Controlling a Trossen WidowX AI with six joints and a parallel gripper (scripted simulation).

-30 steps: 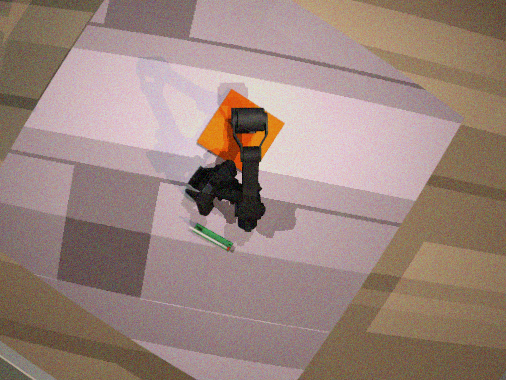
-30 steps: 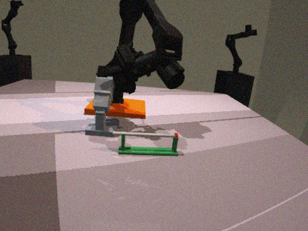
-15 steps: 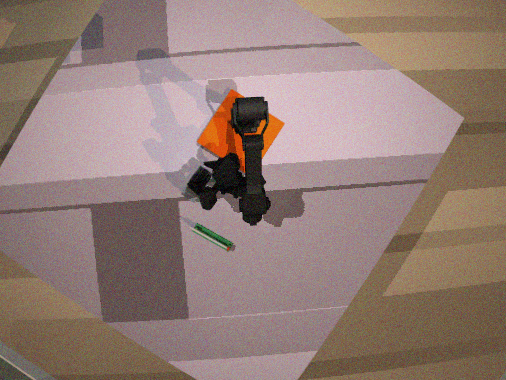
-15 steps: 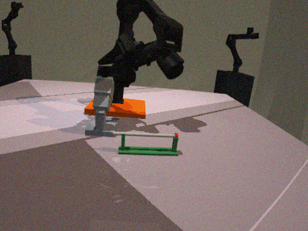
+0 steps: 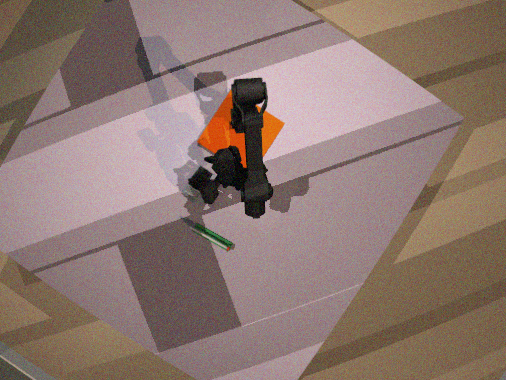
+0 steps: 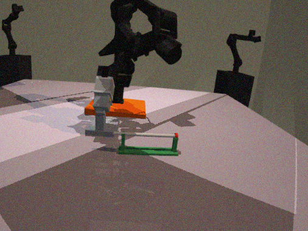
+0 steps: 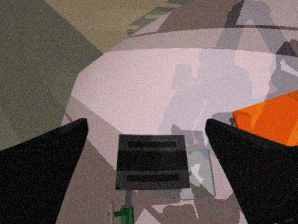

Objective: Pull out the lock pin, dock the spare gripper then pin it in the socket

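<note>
My gripper (image 5: 209, 180) (image 6: 109, 78) (image 7: 148, 124) is open and empty, its fingertips wide apart. The spare gripper, a dark slotted block (image 5: 200, 176) (image 6: 103, 70) (image 7: 152, 160), shows between and beyond the fingertips in the wrist view. In the exterior view it stands atop the grey mount (image 6: 100, 121). The socket hole and spigot are too small to make out, so I cannot tell how deep it sits. The lock pin (image 5: 215, 241) (image 6: 152, 135) (image 7: 111, 210), a thin white rod with a red head, lies level across the green rack (image 6: 146, 151) (image 7: 125, 215), outside the socket.
The orange plate (image 5: 272, 125) (image 6: 134, 107) (image 7: 272, 120) lies under my arm's base, behind the mount. The green rack stands close beside the mount's foot. Two other arms stand on dark pedestals (image 6: 15, 68) (image 6: 234, 85) in the background. Strong shadows cross the table.
</note>
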